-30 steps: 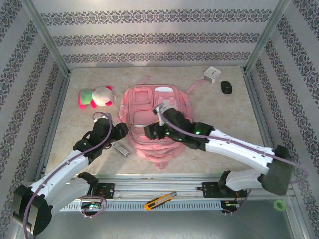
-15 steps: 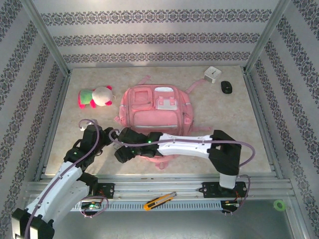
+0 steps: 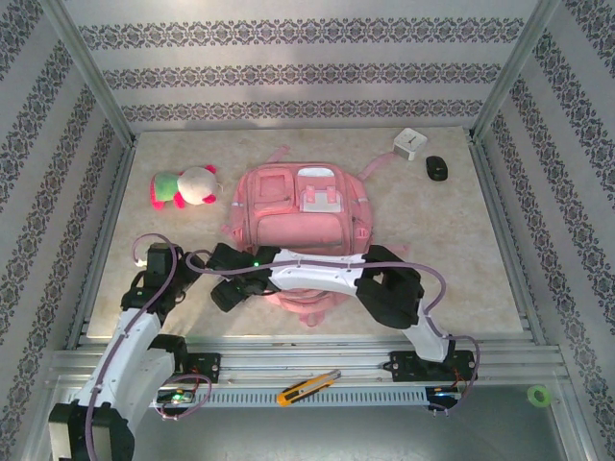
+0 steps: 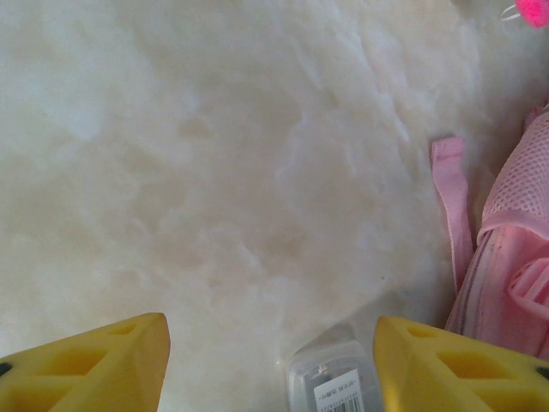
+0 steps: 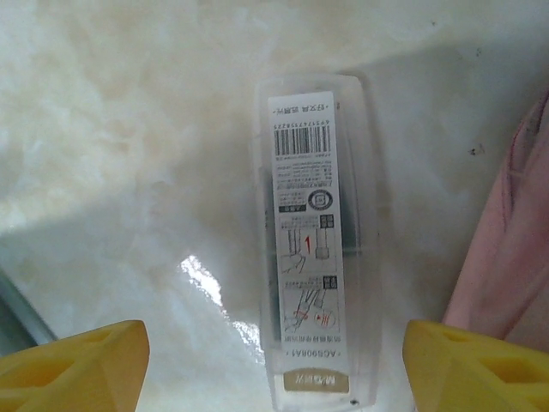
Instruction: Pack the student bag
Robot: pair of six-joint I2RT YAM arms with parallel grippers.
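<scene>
1 student bag (image 3: 298,216): large soft pink fabric backpack, flat at centre of pale marbled table (image 3: 432,240).
Left gripper (image 4: 274,360): yellow fingers (image 4: 94,365) wide, empty, over bare table.
Right gripper (image 5: 274,365): wide, above clear flat plastic case with barcode label (image 5: 313,249), just beside bag.

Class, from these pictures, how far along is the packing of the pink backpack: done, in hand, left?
Done: nothing visibly packed; the student bag lies flat on the table. In hand: the right gripper, open, hangs over the clear labelled case beside the bag, not gripping. Left: case, plush toy, white box and black object lie outside.
</scene>
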